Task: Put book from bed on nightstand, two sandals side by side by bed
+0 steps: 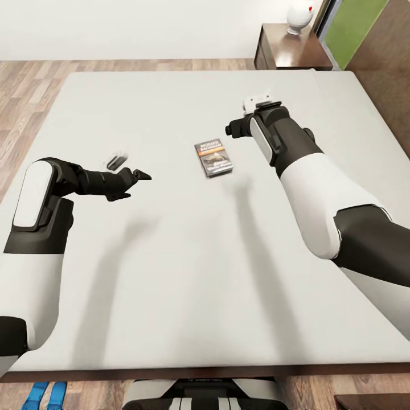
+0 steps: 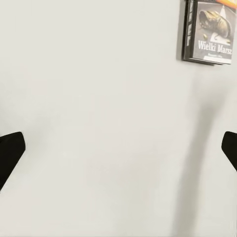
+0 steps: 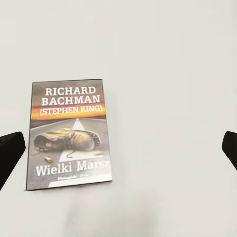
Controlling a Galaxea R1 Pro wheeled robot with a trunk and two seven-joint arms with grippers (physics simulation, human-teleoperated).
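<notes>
The book (image 3: 70,134) is lying flat on the bed (image 1: 171,256); the right hand (image 3: 118,150), released, is hovering above, needing to descend and grasp it.

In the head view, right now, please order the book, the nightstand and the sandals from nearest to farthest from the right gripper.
1. The book, on the bed, just left of the right gripper.
2. The nightstand, beyond the bed's far right corner.
3. The sandals, on the floor at the near left.
</notes>
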